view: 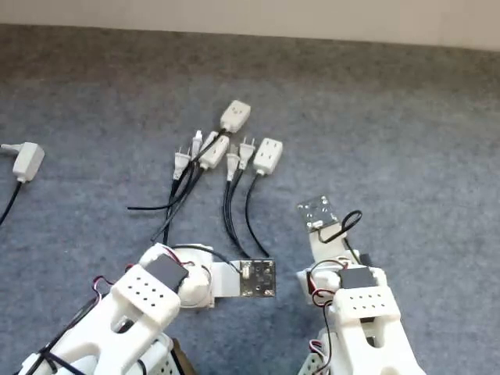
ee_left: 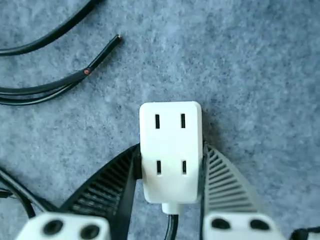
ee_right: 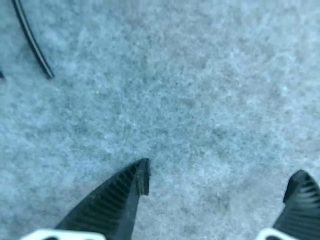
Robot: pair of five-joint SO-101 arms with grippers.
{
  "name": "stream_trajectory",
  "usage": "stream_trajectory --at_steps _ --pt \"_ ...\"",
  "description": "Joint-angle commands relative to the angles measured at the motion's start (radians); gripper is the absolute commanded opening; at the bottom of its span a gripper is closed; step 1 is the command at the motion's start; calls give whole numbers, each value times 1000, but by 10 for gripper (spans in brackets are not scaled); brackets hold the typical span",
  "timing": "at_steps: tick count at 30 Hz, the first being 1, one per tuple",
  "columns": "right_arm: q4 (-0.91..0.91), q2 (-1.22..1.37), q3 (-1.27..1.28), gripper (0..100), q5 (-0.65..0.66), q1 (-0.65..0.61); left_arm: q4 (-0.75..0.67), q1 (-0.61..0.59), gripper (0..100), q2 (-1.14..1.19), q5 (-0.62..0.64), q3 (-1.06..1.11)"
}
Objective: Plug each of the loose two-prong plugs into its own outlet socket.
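An outlet socket (ee_left: 170,125) is being clamped face-up between the narrowly parted jaws of the left gripper (ee_left: 171,150), probably to steady it for plugging; the right gripper (ee_right: 220,182) is being held wide open and empty over carpet (ee_right: 200,100); loose plugs (view: 232,160) are lying beyond both arms.

White two-prong plugs (view: 232,162) on black cords lie loose and unplugged in a cluster mid-bench, prongs pointing away from the arms, with white socket blocks (view: 268,155) just beside them. A four-slot socket block (ee_left: 170,150) lies slots-up, pinched between the left fingers (ee_left: 115,185).
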Motion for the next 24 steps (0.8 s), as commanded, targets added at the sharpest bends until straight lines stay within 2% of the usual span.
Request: stream_trajectory --at_steps 1,5,10,12,15,20,24 --pt "-21 -8 2 410 6 -19 -38 35 8 -13 2 8" --pt "-21 -8 2 410 6 -19 -35 25 31 -13 15 8" --pt "-21 -7 2 410 6 -19 -34 24 301 -19 84 -1" --pt "-21 -7 2 410 6 -36 -34 24 361 -21 84 -18" --pt "-22 -7 27 410 6 -73 -32 22 348 -21 86 -65" --pt "-22 -7 28 410 6 -76 5 -79 290 -21 101 -202" --pt "-22 -7 28 410 8 -77 -34 -191 285 -22 264 -315"
